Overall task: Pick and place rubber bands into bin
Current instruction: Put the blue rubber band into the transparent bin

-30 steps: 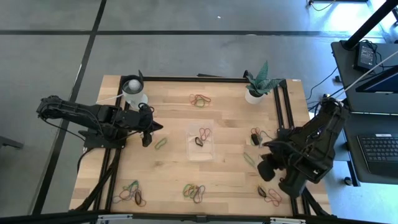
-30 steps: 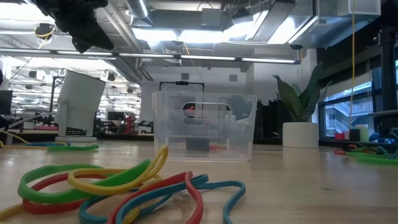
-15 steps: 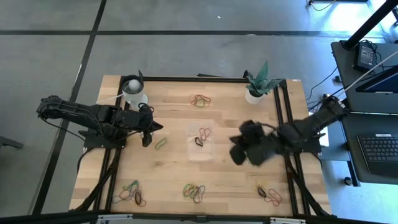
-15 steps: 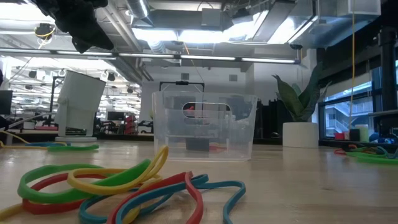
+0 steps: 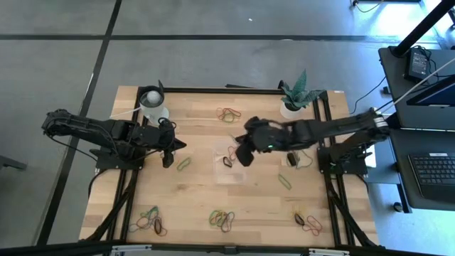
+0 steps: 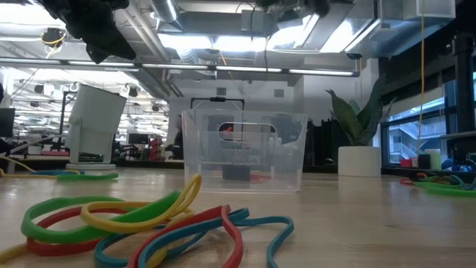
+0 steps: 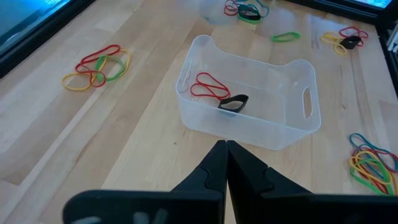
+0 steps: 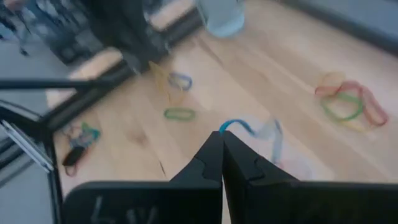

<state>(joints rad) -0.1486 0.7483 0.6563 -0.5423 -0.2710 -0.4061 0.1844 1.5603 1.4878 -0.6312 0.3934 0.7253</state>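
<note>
- Carrying step, by the look of it: right gripper (image 5: 242, 153) reached across the table to the right edge of the bin (image 5: 229, 175), fingers pinched together on a thin blue rubber band (image 8: 235, 126) that sticks out from the tips in the right wrist view.
- Bin near the table's middle, clear-walled, already holding a red loop (image 7: 209, 86) and a dark loop (image 7: 233, 103).
- Left gripper (image 5: 168, 154) waiting to the left of the bin, fingers shut on nothing, a green band (image 5: 184, 164) on the wood just beside it.
- More rubber bands scattered in clusters: a tangle at the near edge (image 5: 222, 219), a group at the near left corner (image 5: 151, 222), a few at the near right (image 5: 308, 222), some at the far side (image 5: 229, 114), a green one right of the bin (image 5: 285, 181).
- Next move, as a judgement: shift the right gripper over the bin's open middle, lower a little, then part the fingers so the blue band drops inside rather than over the wall.
- Worth care: thin rubber clinging to a fingertip after release; a small shake or wipe may be needed.
- Task far from done, with most bands on the table.
</note>
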